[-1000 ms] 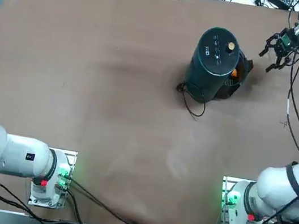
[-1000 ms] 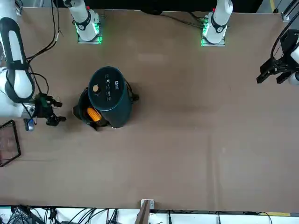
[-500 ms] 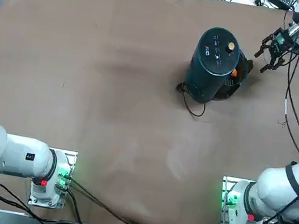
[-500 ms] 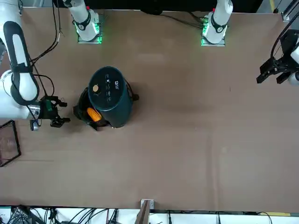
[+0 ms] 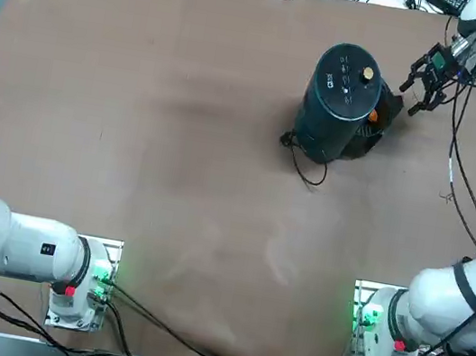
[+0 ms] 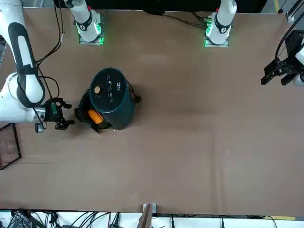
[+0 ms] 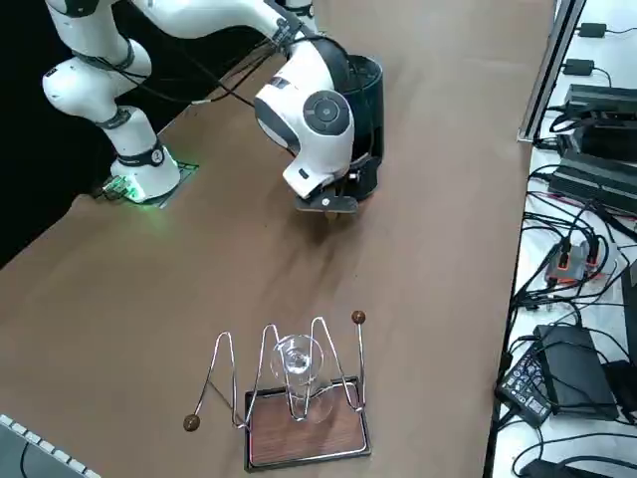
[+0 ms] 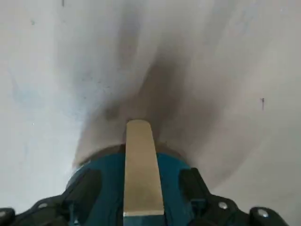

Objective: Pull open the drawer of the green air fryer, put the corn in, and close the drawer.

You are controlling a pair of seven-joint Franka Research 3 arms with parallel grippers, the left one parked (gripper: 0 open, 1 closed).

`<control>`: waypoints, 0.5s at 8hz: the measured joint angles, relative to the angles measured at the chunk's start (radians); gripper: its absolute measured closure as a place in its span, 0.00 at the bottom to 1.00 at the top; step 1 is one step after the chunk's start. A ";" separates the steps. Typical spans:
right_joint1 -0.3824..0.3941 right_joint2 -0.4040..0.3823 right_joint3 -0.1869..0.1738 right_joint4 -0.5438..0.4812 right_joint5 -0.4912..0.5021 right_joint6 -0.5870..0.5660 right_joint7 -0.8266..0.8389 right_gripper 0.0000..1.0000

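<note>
Right gripper (image 5: pixel 427 80): upper right of the top view, mid-left of the front view; fingers spread wide, holding nothing, hovering just beside the pulled-out drawer.

Drawer (image 6: pixel 84 115): dark basket section, standing open from the fryer's lower body toward the gripper.

Corn (image 6: pixel 95 116): small orange cob lying inside the open drawer, partly under the fryer's overhang.

Green air fryer (image 5: pixel 340 99): upright dark green cylinder, upper right of centre in the top view; black cord (image 5: pixel 304 161) trailing onto the table (image 5: pixel 155 128).

Step in hand, by judgement: closing the drawer. The push should land square on the drawer's outer face, low and along its sliding line, so the light fryer neither turns nor skids; slow contact advised.

Markings: white symbols on the black top panel (image 5: pixel 340 78), too small to read; small gold knob (image 5: pixel 366 73) beside them. No brand legible.

Wire rack (image 7: pixel 289 383) on wooden base: lower centre of the right side view, well apart.
</note>
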 joint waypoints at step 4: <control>0.023 0.009 0.000 -0.042 0.028 0.062 0.003 0.01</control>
